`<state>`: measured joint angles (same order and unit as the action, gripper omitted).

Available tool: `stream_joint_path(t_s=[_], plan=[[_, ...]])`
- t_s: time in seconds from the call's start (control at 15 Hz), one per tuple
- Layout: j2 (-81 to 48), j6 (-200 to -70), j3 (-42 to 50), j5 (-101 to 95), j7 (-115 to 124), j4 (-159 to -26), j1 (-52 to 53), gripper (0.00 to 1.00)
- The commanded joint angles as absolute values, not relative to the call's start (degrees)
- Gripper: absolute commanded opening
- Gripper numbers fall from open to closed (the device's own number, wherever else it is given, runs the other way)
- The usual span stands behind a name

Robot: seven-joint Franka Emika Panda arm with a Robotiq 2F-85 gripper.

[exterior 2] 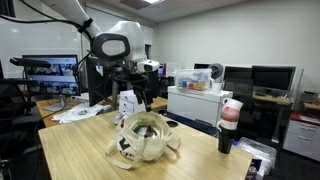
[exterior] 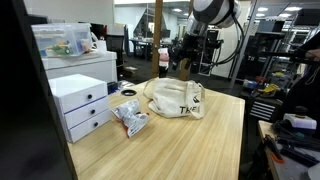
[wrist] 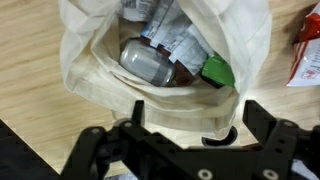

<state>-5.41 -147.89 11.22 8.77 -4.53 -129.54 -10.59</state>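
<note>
Fingers [wrist: 262, 128] spread wide in the wrist view, nothing between them. Gripper [wrist: 190, 120] sits along the bottom edge of the frame, just over the near rim of the cream tote bag [wrist: 90, 60]. The bag fills the upper and middle frame, mouth open. Inside it, a grey can [wrist: 150, 62] lies on its side at centre, with a green-topped item [wrist: 216, 72] to its right and foil packets [wrist: 172, 38] above, all packed against each other. A red and white packet [wrist: 308, 50] is at the right edge, outside the bag, on the wooden table [wrist: 25, 75].

In an exterior view the gripper [exterior: 186, 62] hangs at upper centre, above the far side of the tote bag [exterior: 178, 98]; contact is not clear at this size. The bag slumps at frame centre on the table [exterior: 205, 145]. A snack packet [exterior: 130, 119] lies flat just left of the bag. A white drawer unit [exterior: 85, 105] stands at the left with a clear storage bin [exterior: 62, 40] on a separate cabinet behind it.

In an exterior view the tote bag [exterior 2: 145, 138] is at lower centre on the table [exterior 2: 70, 150], mouth up, with the gripper [exterior 2: 132, 98] directly above it. Finger gap is too small to read here. The drawer unit [exterior 2: 195, 105] is just left of centre. A stack of cups [exterior 2: 228, 125] stands further right, well apart from the bag. A monitor [exterior 2: 50, 75] is at the left.
</note>
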Motion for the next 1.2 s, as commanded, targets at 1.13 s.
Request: stream_joint_path(t_s=[1.13], plan=[[-17.8, -154.8, 10.5, 1.9, -1.8, -126.3, -10.4, 1.0]])
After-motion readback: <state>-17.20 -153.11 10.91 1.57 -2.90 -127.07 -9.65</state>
